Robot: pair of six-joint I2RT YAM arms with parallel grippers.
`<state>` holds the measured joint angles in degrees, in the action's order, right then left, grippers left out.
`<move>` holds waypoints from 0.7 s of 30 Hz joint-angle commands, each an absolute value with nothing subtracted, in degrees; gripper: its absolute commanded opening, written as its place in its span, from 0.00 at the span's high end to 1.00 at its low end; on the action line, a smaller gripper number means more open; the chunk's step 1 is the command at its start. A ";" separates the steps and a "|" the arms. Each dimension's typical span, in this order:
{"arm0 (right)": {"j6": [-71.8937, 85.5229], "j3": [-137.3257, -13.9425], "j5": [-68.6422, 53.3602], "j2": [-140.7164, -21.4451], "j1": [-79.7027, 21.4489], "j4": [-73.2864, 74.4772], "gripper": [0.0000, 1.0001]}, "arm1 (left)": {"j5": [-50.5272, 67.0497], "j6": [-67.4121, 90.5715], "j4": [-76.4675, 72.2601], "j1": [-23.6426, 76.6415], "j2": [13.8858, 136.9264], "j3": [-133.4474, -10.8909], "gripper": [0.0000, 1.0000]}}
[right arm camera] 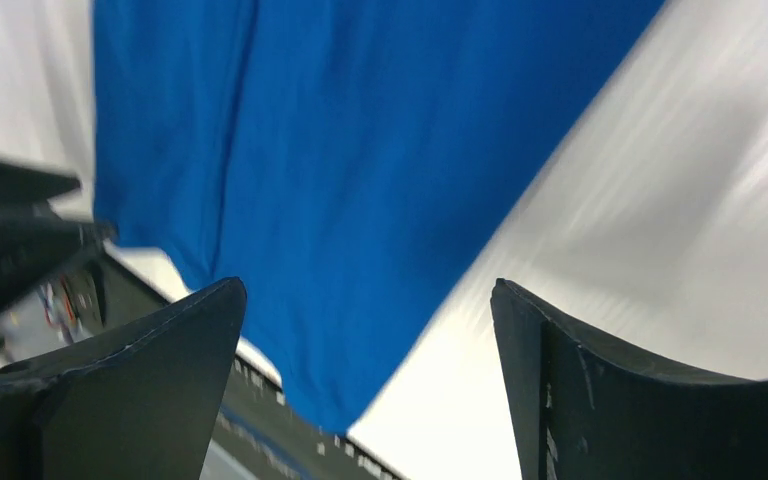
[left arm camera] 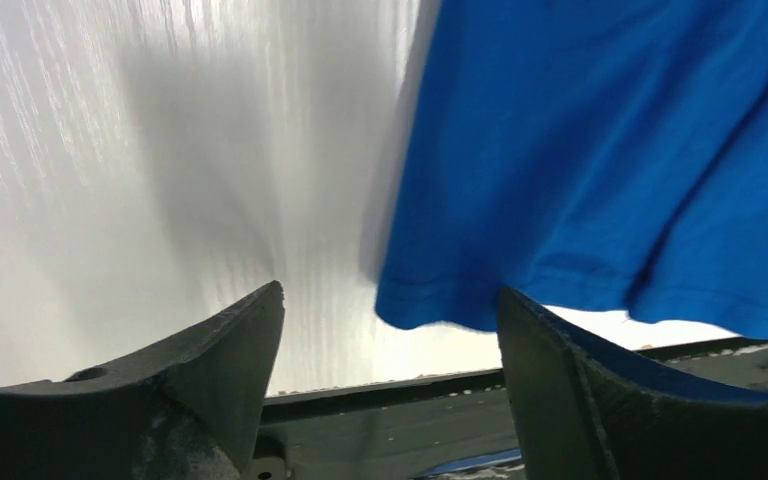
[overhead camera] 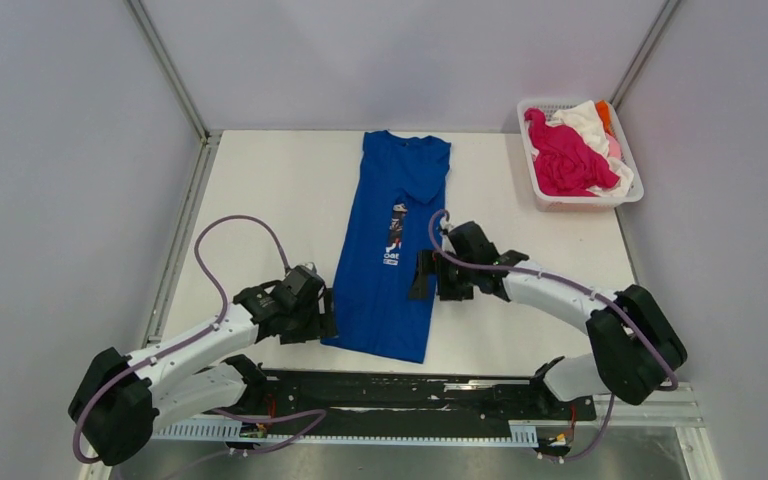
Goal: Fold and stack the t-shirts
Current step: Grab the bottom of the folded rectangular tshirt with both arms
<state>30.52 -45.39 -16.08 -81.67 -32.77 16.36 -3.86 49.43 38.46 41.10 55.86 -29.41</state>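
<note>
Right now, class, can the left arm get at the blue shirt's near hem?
Probably yes. The left gripper hangs open beside the shirt's near left corner, with only table between them and nothing lying on that hem.

1. The blue t-shirt (overhead camera: 390, 250) is soft, matt cloth with a stitched hem.
2. The table (overhead camera: 270, 200) is white, matt and faintly streaked.
3. The basket (overhead camera: 585, 202) is white slatted plastic.
4. The jaws are black, matt and rough-grained.
</note>
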 commanded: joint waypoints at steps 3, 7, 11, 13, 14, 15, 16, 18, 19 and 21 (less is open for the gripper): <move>33.97 -38.99 -16.51 -72.58 -41.50 19.24 0.12 | -1.93 52.04 35.93 40.61 57.68 -26.64 0.23; 32.95 -36.67 -15.45 -70.87 -46.32 20.83 0.17 | -1.99 52.45 33.55 40.54 58.94 -24.91 0.27; 33.52 -35.92 -14.14 -71.71 -51.78 22.03 0.22 | -1.25 52.40 30.78 40.52 60.79 -24.59 0.37; 33.99 -35.82 -13.09 -72.41 -53.83 22.77 0.25 | -1.11 52.31 29.08 40.52 61.94 -24.39 0.42; 34.25 -35.85 -12.32 -72.68 -54.82 23.17 0.27 | -1.08 52.21 28.82 40.52 62.90 -24.45 0.45; 34.36 -35.86 -11.75 -72.95 -55.72 23.56 0.30 | -0.95 52.03 28.59 40.52 63.35 -24.66 0.51; 34.78 -35.86 -11.30 -73.16 -56.58 23.64 0.32 | -0.87 51.94 28.44 40.52 64.27 -24.72 0.58; 35.27 -35.94 -11.17 -73.82 -57.84 23.87 0.37 | -0.44 51.77 28.32 40.52 65.18 -24.90 0.65; 35.58 -35.90 -10.75 -74.24 -58.28 24.01 0.38 | -0.37 51.55 28.24 40.52 65.33 -24.88 0.71; 36.38 -35.86 -9.42 -75.35 -58.70 24.23 0.40 | 0.85 51.21 28.33 40.52 65.32 -24.81 0.77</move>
<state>33.95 -35.90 -12.78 -73.97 -57.60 23.75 0.45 52.03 26.81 40.66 63.44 -26.87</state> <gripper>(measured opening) 0.616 0.283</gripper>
